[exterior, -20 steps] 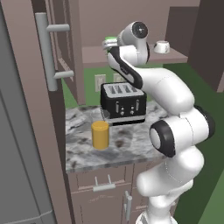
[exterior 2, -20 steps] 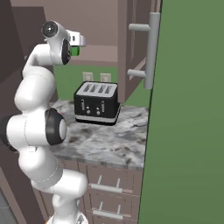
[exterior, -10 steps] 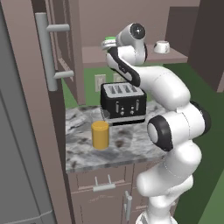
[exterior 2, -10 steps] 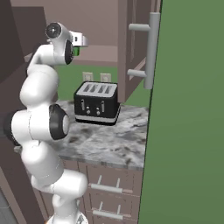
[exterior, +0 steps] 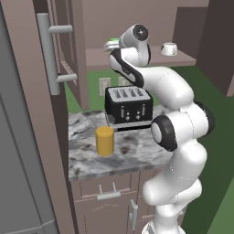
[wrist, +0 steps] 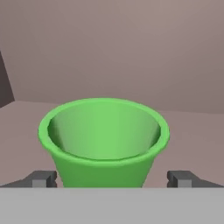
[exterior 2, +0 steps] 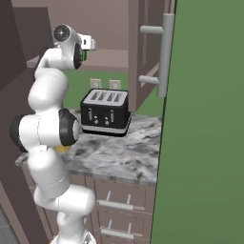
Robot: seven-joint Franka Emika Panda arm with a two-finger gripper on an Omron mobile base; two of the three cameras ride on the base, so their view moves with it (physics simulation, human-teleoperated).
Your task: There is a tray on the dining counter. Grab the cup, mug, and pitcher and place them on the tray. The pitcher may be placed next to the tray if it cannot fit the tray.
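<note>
A: The arm's reaching high to the brown shelf [exterior: 137, 57], and the hand view has the green cup [wrist: 103, 140] dead ahead, standing upright on it.

B: The fingers [wrist: 111, 178] are spread as wide as they go, one tip either side of the cup's lower wall. Nothing is gripped; there's a clear gap on both sides.

A: So the step looks like the grab. My call: keep the cup centred between the tips, push in until they're well past its sides, then close level. It tapers toward the base, so a pinch too low could let it slide up and out.

B: Agreed, aim nearer the rim. And inside the cup?

A: Empty as far as I can see: just green wall and shade.

B: Down on the marbled tabletop [exterior: 137, 153], the yellow pitcher [exterior: 104, 141] stands near the front edge, well apart from the black toaster [exterior: 129, 105]. I can't see into it from here.

A: The white mug [exterior: 169, 49] sits further right along the same shelf. Its contents are too small to tell.
</note>
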